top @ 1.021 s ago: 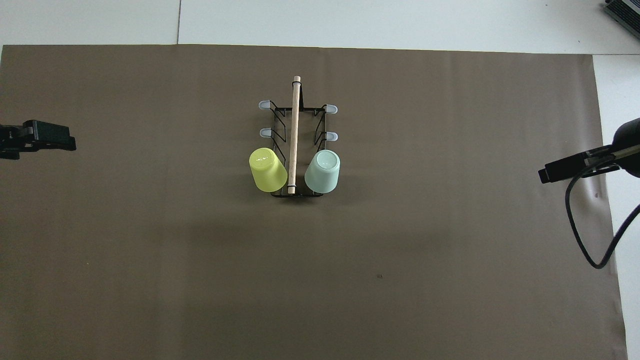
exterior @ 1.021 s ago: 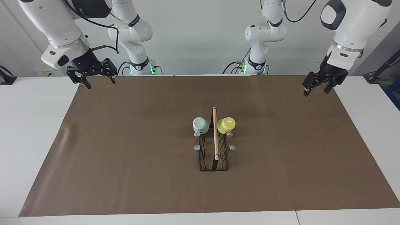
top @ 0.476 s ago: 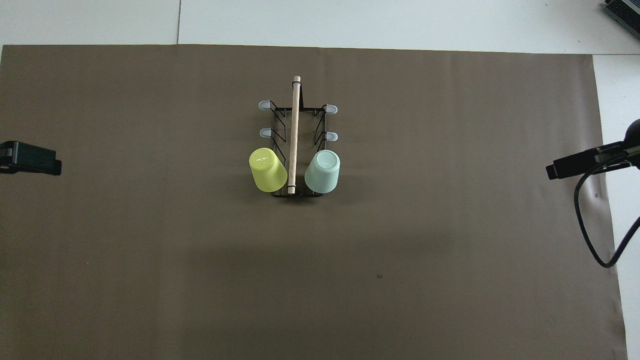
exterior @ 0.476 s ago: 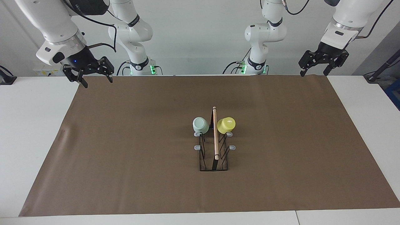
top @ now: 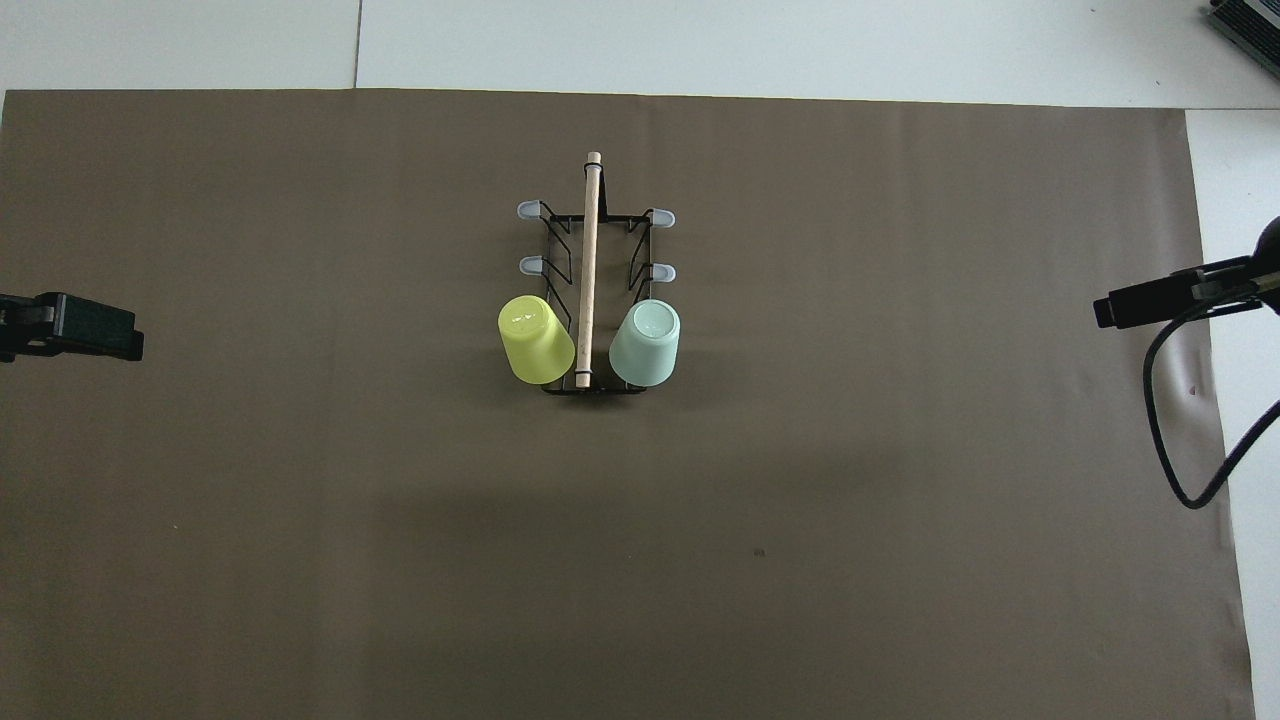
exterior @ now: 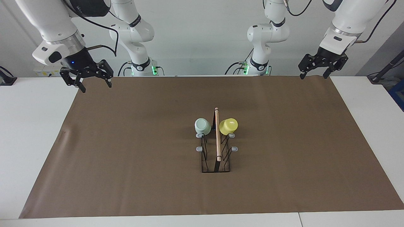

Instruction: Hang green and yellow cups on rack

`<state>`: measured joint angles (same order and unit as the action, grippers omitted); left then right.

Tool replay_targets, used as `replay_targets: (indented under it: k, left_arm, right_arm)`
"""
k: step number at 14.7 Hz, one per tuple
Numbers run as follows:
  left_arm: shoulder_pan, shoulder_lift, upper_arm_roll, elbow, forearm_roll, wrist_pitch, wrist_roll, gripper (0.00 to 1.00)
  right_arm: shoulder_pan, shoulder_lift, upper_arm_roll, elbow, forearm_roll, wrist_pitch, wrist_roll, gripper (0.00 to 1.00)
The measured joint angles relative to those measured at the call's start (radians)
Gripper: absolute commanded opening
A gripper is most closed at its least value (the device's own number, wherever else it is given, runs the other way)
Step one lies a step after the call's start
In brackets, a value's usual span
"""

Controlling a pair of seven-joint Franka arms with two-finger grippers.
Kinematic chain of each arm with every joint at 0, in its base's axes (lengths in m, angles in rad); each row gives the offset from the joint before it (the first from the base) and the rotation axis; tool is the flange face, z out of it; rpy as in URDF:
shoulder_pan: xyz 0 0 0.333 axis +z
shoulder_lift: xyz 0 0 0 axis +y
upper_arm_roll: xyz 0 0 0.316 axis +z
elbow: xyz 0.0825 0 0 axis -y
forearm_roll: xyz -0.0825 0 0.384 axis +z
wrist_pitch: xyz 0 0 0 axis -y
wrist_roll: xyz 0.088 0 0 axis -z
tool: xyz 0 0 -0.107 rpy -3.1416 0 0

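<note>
Both arms have pulled back over the last second: the left gripper (exterior: 314, 75) rose from the mat's edge at its own end to hang up over the middle of that edge, and the right gripper (exterior: 93, 85) drifted slightly outward at the middle of its own edge; cups and rack haven't budged. Table (exterior: 31, 132) is white, covered mostly by a brown mat (exterior: 126, 151). Rack (exterior: 216, 157) stands mid-mat, black wire frame, wooden rod (exterior: 217, 135) running along its top, lengthwise toward and away from the robots. Both cups sit upside down on the prong pair at the rack's robot end, one each side of the rod: yellow cup (exterior: 228, 126) on the side toward the left arm's end, green cup (exterior: 202, 126) on the side toward the right arm's end. Each is tilted outward from the rod, base up. Four grey-tipped prongs (exterior: 199, 148) farther from the robots are bare. Left gripper is released, fingers spread, holding nothing. Right gripper likewise released, fingers spread, nothing between them. In the overhead view only the tips show, left gripper (top: 95, 338) at one edge and right gripper (top: 1140, 308) at the other, both well apart from the rack. Black cable (top: 1165, 440) loops off the right arm over the mat's edge.
</note>
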<state>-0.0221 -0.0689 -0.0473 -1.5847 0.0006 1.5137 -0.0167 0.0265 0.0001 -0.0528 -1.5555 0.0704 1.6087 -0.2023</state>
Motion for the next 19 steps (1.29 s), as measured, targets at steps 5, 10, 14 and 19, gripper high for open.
replay_targets:
  k: [5, 10, 14, 19]
  left_arm:
    - [0.000, 0.000, 0.000, -0.022, 0.000, 0.005, 0.000, 1.00]
    - [0.001, -0.001, 0.001, -0.036, -0.005, 0.010, 0.001, 1.00]
    - [0.001, -0.006, 0.005, -0.036, -0.021, 0.010, 0.001, 1.00]
    - [0.001, -0.007, 0.005, -0.036, -0.022, 0.010, 0.001, 1.00]
  right_arm:
    - [0.000, 0.000, 0.000, -0.003, 0.000, 0.000, 0.000, 1.00]
    - [0.000, 0.000, 0.000, -0.009, 0.000, 0.000, 0.000, 1.00]
    - [0.000, 0.000, 0.000, -0.013, 0.000, 0.000, 0.000, 1.00]
    - [-0.001, -0.001, 0.000, -0.013, 0.000, 0.000, 0.000, 1.00]
